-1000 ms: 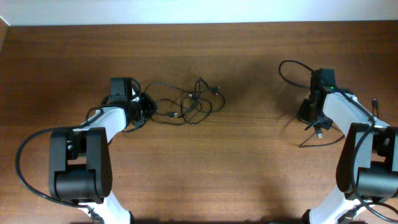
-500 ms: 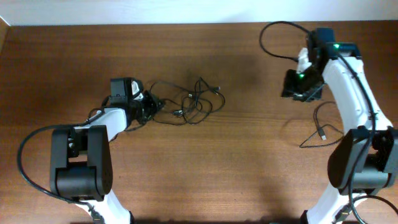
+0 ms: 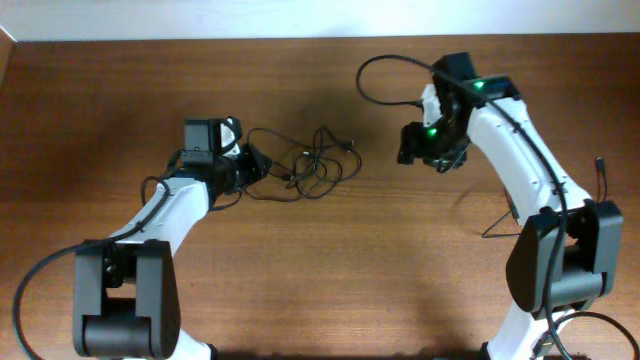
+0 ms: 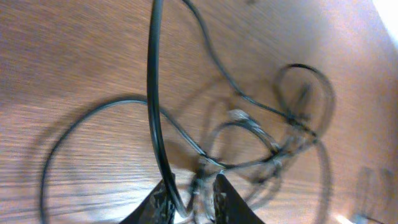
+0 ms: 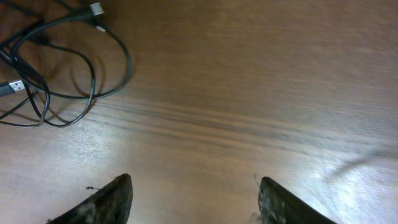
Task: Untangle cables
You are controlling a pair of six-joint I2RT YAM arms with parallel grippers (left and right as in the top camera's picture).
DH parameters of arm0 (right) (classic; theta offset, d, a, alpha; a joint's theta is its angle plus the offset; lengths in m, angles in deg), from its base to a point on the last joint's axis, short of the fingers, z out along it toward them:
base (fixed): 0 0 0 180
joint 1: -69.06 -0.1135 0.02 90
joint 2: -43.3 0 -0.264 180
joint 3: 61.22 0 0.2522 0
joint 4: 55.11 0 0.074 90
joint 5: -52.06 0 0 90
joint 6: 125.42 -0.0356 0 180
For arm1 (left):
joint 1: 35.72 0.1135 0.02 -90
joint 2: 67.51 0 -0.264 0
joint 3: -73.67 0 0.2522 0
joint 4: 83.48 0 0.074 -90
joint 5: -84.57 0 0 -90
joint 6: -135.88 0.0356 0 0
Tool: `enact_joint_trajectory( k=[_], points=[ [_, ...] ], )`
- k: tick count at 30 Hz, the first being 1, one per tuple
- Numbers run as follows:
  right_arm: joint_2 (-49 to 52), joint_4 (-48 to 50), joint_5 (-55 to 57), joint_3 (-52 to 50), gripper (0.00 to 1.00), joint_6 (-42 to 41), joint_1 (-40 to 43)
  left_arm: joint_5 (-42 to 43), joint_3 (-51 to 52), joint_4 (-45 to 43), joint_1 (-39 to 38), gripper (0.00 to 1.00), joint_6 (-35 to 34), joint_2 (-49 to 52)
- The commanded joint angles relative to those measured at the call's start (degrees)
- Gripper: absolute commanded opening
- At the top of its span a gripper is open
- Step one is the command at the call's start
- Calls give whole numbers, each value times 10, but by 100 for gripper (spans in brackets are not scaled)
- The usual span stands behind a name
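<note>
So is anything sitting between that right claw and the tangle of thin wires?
Nothing visible does. Only bare table separates the open, empty right gripper from the cables.

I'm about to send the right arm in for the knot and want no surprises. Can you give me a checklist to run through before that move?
1. The right gripper is open with nothing between its fingers: ok.
2. The right gripper is above the cables: not ok; it is over bare table, with the tangle off to one side.
3. The left gripper has a strand running between its fingers: ok.
4. The left gripper is pinching that strand firmly: not ok; whether it is still closing, cannot tell.
5. The cables lie apart from one another: not ok; they are looped together.
</note>
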Motion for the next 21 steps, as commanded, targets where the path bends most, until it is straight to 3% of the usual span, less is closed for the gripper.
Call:
enact_joint_trajectory(
  k=[1, 6, 9, 12, 18, 21],
  points=[
    [-2, 56, -5, -31, 74, -28, -23, -101, -6, -8, -27, 11, 9, -7],
    [-2, 263, -4, -134, 87, -208, -56, -102, -6, -46, -68, 4, 71, -8],
    [-2, 404, 0, -208, 95, -222, -79, -101, -7, -84, -68, 0, 71, -9],
    [-2, 511, 26, -263, 96, -222, -90, -102, -21, -99, -64, 0, 84, -45],
    [-2, 495, 31, -267, 96, -222, -90, -136, -48, -99, -59, 0, 86, -226],
    [-2, 486, 31, -267, 96, -222, -90, -133, -48, -146, -59, 0, 103, -337]
  ],
)
